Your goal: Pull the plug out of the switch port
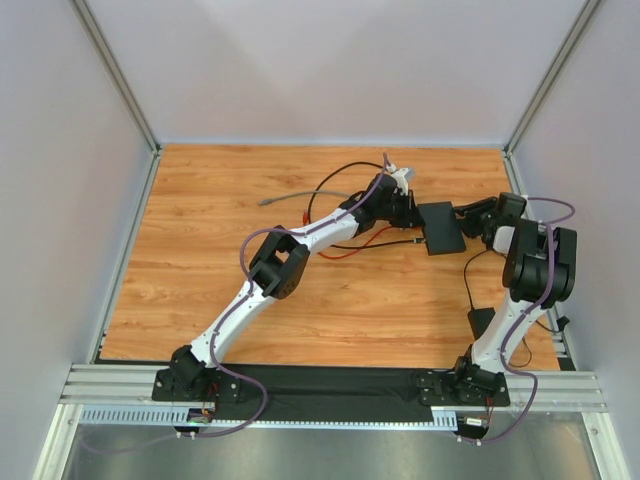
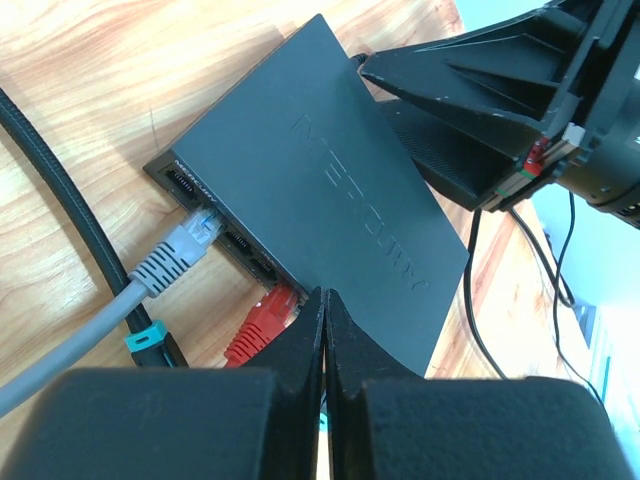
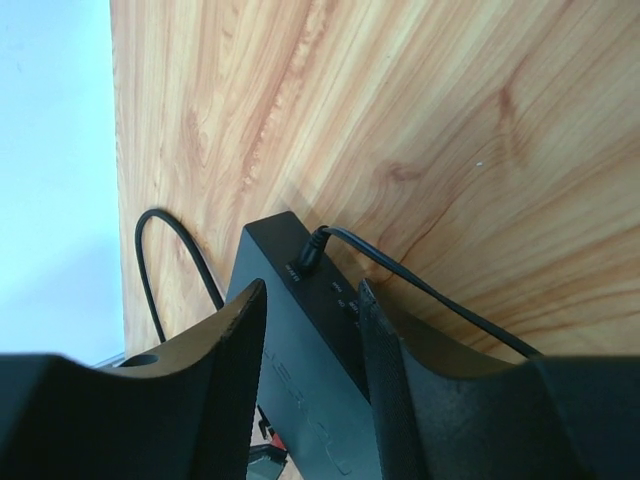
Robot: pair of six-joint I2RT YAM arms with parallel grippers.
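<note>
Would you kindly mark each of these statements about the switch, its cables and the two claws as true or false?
1. A grey plug sits in a port of the flat matte-black switch box. True.
2. The red plug lies pulled out on the wood. False: it sits in its port.
3. The left claw is spread wide. False: its fingers are pressed together.
4. The right claw has a finger on each side of the switch box. True.

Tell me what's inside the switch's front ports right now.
A grey plug sits in one port of the switch, and a red plug in another. The other visible ports look empty. The left pincer covers the row's remaining end.
</note>
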